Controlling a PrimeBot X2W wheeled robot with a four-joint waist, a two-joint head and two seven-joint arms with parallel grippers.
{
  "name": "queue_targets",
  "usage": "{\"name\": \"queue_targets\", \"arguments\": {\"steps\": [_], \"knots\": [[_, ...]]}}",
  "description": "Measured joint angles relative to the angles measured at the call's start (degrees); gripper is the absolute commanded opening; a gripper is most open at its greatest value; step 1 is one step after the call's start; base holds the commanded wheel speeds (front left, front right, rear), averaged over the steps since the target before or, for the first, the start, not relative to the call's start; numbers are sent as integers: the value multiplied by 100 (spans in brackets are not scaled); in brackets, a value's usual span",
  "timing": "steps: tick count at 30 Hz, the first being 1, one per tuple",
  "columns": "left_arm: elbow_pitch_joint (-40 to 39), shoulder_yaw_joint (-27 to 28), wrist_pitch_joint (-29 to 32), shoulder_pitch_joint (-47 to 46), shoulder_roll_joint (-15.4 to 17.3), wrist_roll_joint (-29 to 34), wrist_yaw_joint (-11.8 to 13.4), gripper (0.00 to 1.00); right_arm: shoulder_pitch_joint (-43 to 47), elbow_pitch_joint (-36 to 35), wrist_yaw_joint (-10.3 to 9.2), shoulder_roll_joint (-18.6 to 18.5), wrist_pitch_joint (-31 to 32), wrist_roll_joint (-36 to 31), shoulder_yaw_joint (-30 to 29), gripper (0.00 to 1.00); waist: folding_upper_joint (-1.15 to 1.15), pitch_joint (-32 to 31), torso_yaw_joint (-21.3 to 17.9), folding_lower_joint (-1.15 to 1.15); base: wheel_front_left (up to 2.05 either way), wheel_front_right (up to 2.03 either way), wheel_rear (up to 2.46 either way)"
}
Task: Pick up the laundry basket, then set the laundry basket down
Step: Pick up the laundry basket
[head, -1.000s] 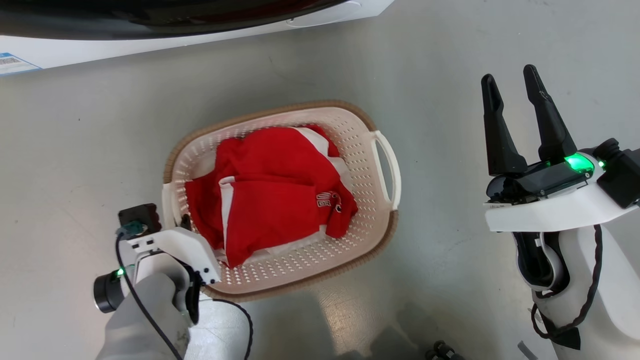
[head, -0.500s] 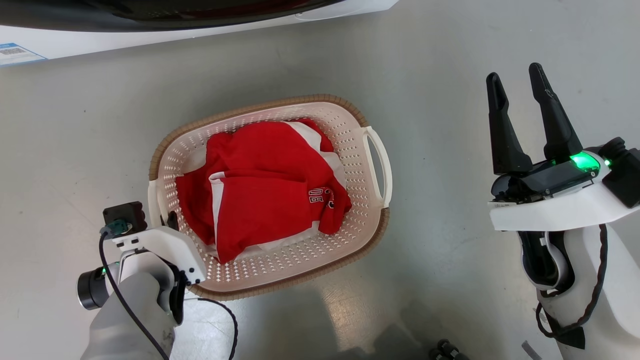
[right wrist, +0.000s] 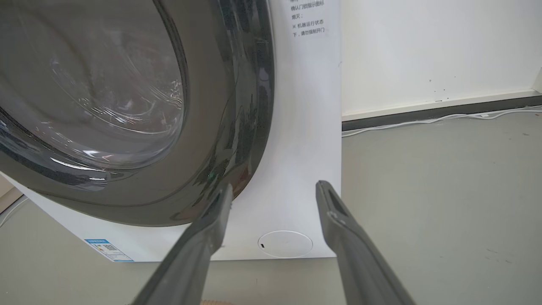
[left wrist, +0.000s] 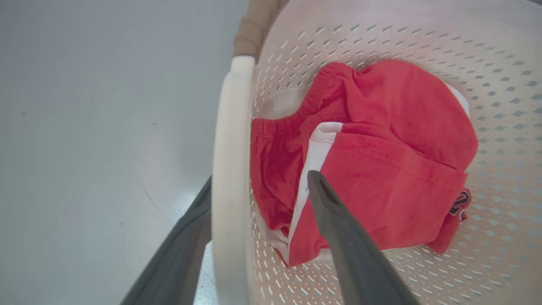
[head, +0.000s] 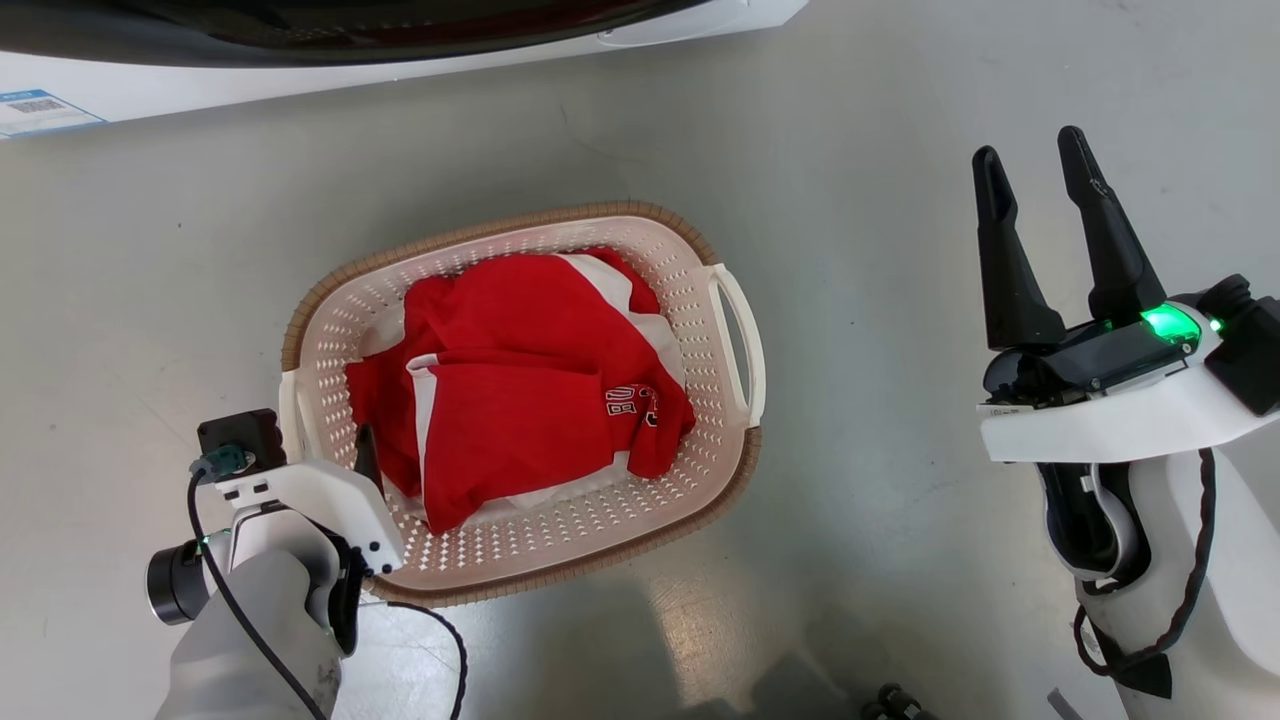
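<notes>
Laundry basket (head: 560,535): on floor (head: 900,250).
Left gripper (left wrist: 260,178): jaws apart, straddling handle (left wrist: 230,148) at 8 o'clock.
Right gripper (head: 1028,145): jaws apart, empty, 3 o'clock.

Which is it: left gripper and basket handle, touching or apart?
Cannot tell. Left wrist view: the laundry basket handle sits between the left gripper's open fingers, clear of one, partly hiding the other.
</notes>
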Motion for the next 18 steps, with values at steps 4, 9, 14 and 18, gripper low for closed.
{"name": "queue_targets", "arguments": {"steps": [4, 9, 14, 18], "knots": [[-1, 52, 0, 1, 20, 22, -31, 100, 0, 13, 0, 2, 0, 0, 7, 100, 0, -61, -6, 0, 0, 0, 0], [-200, 156, -1, 122, 26, 64, -36, 100, 3, 58, 0, 14, 0, 1, 19, 100, 0, -220, 6, 0, 0, 0, 0], [-447, 302, 0, 352, 21, 237, -80, 100, 42, 101, 0, 34, 0, 42, 103, 100, 0, -459, 71, 0, 0, 0, 0], [-845, 427, -1, 507, -36, 378, -83, 100, 192, 175, 0, 35, 0, 44, 133, 100, 0, -699, 152, 0, 0, 0, 0]]}}
